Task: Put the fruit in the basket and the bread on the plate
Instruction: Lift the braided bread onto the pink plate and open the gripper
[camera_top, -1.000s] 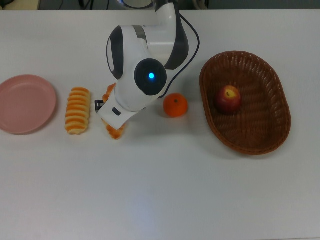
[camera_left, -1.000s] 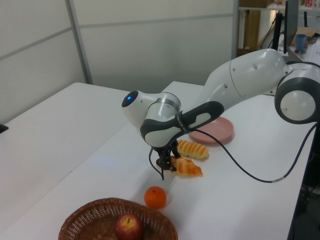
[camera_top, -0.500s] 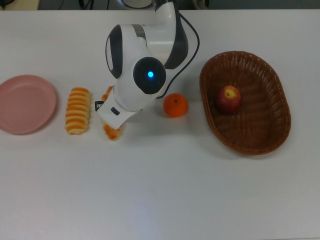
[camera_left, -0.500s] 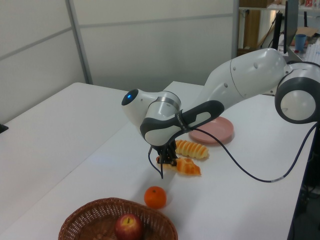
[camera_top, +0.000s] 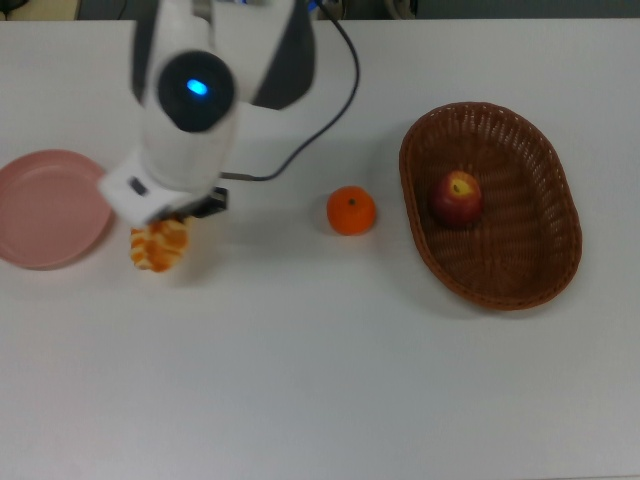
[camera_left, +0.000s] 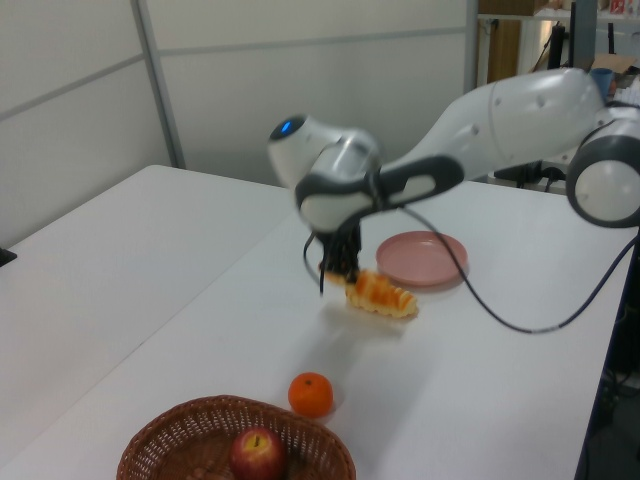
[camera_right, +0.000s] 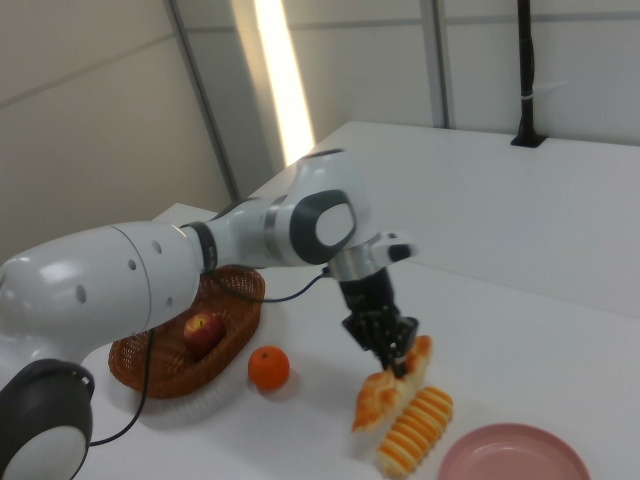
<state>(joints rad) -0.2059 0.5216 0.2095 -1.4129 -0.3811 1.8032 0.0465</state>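
Note:
My gripper is shut on the knobbly twisted roll and holds it tilted in the air just above the striped roll, which lies on the table. The left view shows the gripper with that roll over the striped roll. In the top view the arm's hand covers most of the bread. The pink plate sits bare at the top view's left. The tangerine rests on the table beside the wicker basket. The red apple lies inside the basket.
A black cable trails from the arm across the table toward the hand. The white table stretches wide in front of the objects. In the left view the plate lies just past the bread.
The gripper has lifted the knobbly roll off the table and carried it toward the top view's left, over the striped roll. Fruit, basket and plate have not moved.

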